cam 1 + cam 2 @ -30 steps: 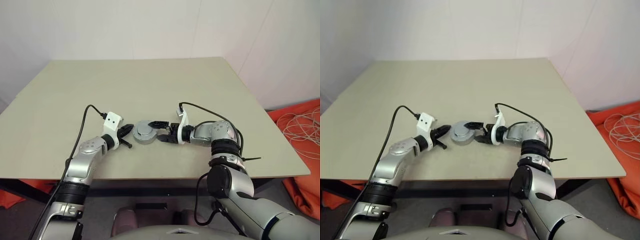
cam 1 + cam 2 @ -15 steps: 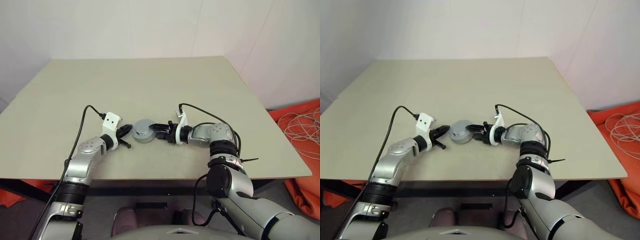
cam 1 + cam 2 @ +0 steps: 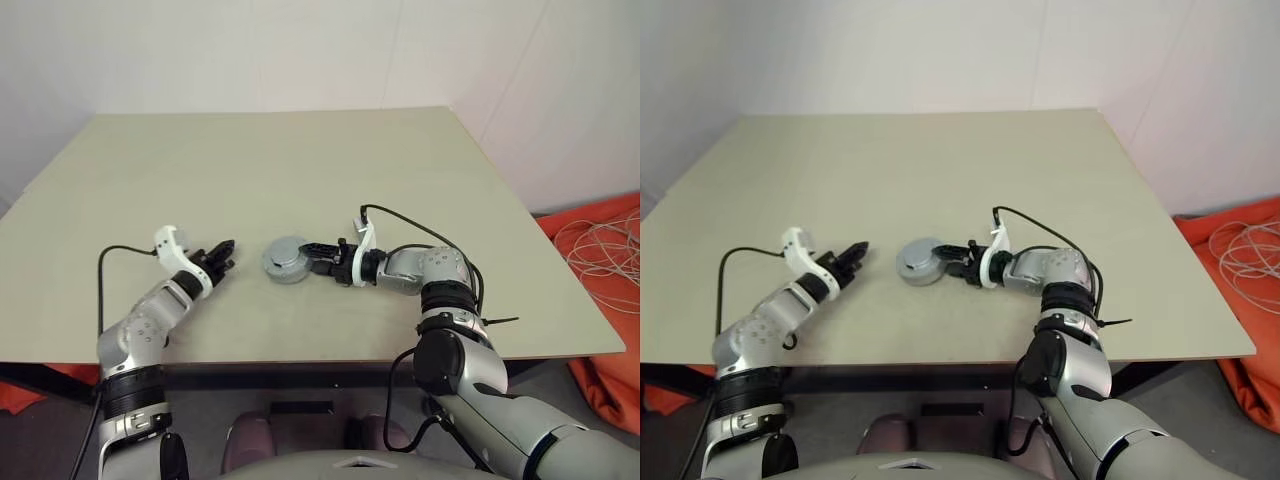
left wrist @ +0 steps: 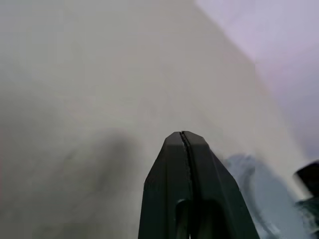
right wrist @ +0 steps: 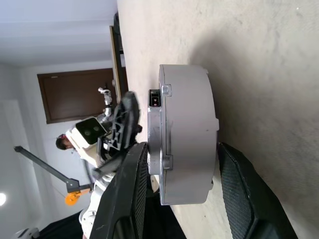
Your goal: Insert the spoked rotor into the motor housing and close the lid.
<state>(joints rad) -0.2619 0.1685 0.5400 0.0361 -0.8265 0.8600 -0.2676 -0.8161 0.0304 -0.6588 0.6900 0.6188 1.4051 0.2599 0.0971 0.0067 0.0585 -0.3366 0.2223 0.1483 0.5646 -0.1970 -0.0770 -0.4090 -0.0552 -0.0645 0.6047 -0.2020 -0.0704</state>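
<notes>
The motor housing (image 5: 192, 134) stands on the table (image 3: 300, 160) near the front middle. The plain grey lid (image 3: 285, 254) lies flat on top of it. The spoked rotor is hidden. My right gripper (image 5: 180, 149) reaches in from the right and is part open around the housing, one finger (image 5: 130, 189) on each side of it. My left gripper (image 3: 222, 252) hovers a short way left of the housing, apart from it. Its fingertips (image 4: 183, 135) are pressed together with nothing between them.
The table's front edge (image 3: 300, 355) runs just below both arms. Bare tabletop stretches behind and to both sides of the housing. Orange cloth with white cables (image 3: 600, 250) lies on the floor past the right edge.
My left gripper has pulled away from the housing to the left and rolled over. My right gripper's fingers have closed in on the housing, which stays in place.
</notes>
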